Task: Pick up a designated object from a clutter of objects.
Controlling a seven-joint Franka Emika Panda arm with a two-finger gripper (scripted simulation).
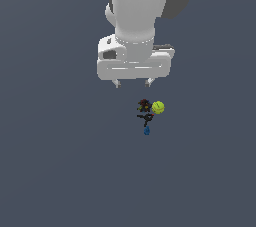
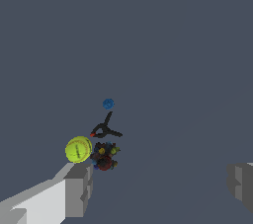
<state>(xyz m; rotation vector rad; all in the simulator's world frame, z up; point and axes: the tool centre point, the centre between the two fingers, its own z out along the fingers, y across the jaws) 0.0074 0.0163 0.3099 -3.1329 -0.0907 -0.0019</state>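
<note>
While the gripper [image 1: 132,83] hangs above the grey floor [image 1: 60,171] with its jaws spread wide and nothing between them, the pick has not yet begun in any real sense. Nothing is lifted; every piece of the clutter lies on the floor.

The dark lump [image 1: 144,105], blackish with red-brown flecks, is the thing to be taken. In the exterior view it sits just below the gripper's fingertips and a little toward that view's right, touching or nearly touching the yellow-green ball [image 1: 158,107] on its right. A thin black spindly piece [image 1: 146,117] lies just beside the lump on the side away from the arm, and a small blue piece [image 1: 147,131] lies a bit farther out still.

From the wrist view, one finger [image 2: 74,193] stands close by the ball [image 2: 78,149] and the lump [image 2: 104,156], while the other finger [image 2: 241,183] is well apart, at the far side of the frame. So the lump sits close to one finger and not midway between the two, as far as I can judge.

What is left is nearly everything: centring over the lump, coming down, closing on it without catching the ball or the spindly piece, and lifting.

No box, tray or bowl shows in either view; the pieces rest straight on the floor.
</note>
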